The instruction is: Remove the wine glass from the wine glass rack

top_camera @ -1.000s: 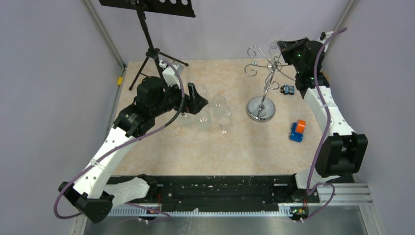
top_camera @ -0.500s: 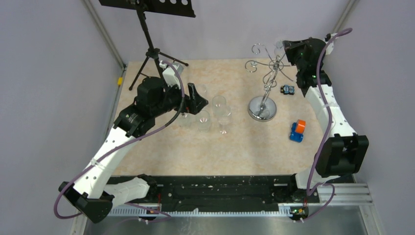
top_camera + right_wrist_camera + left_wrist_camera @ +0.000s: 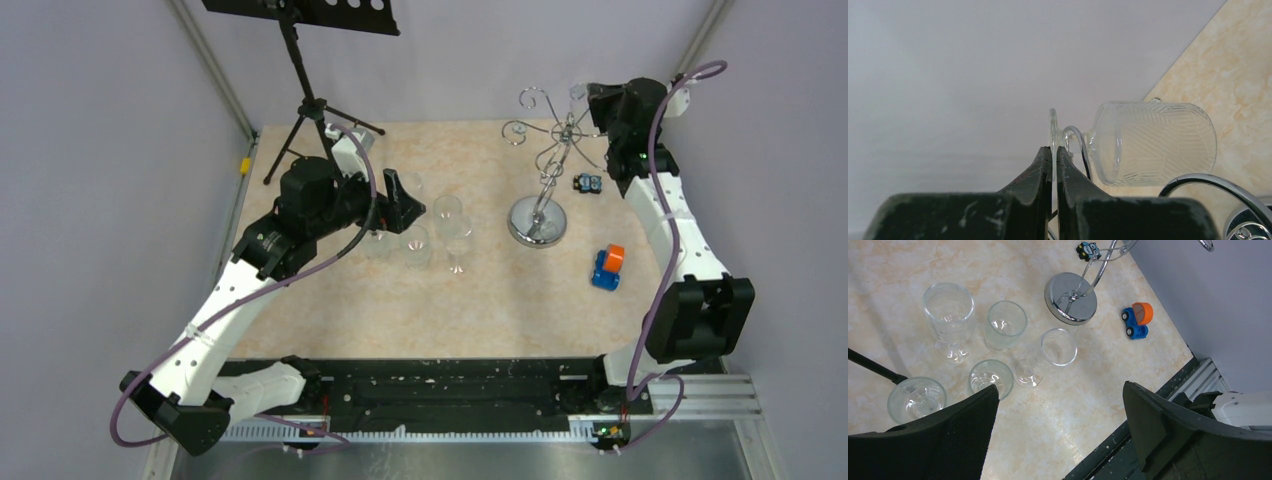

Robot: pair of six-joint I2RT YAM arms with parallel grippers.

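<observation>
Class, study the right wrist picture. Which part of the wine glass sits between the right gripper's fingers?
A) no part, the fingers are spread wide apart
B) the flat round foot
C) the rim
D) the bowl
B: the right gripper is closed on the thin foot of the wine glass, which is seen edge-on in the right wrist view.

No legible text, label, brand or number in any view; markings on the small dark toy, far right, are too small to read.

From above, the right hand hides most of the wine glass.
</observation>
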